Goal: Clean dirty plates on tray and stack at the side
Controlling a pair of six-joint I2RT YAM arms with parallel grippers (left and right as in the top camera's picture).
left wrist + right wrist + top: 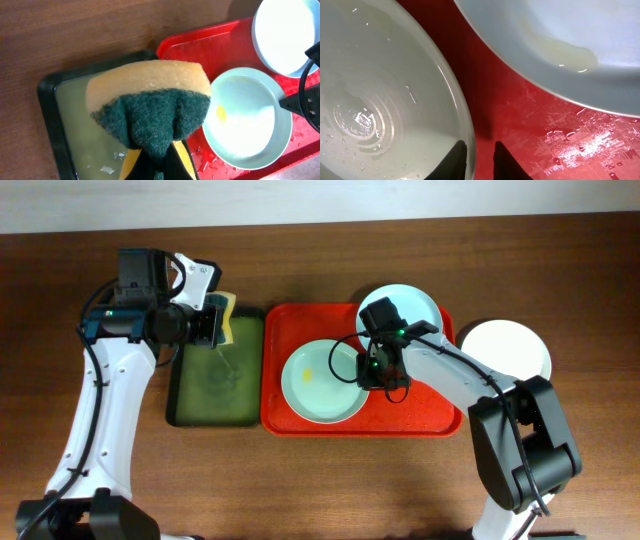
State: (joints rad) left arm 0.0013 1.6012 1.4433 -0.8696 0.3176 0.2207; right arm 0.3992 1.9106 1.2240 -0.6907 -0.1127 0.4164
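Two pincers (214, 326) (372, 376), three plates (323, 385) (410, 302) (505, 350), two trays (432, 420)

Glossy red plastic tray (400, 421), rough-fibred sponge (155, 120), matt wood table (300, 490).

The right arm (450, 365) covers part of the far plate (418, 298) on the tray (285, 330).

brown wooden table (300, 480), dark green tray (215, 423) just beside red tray (420, 418), white plate (510, 348) at right
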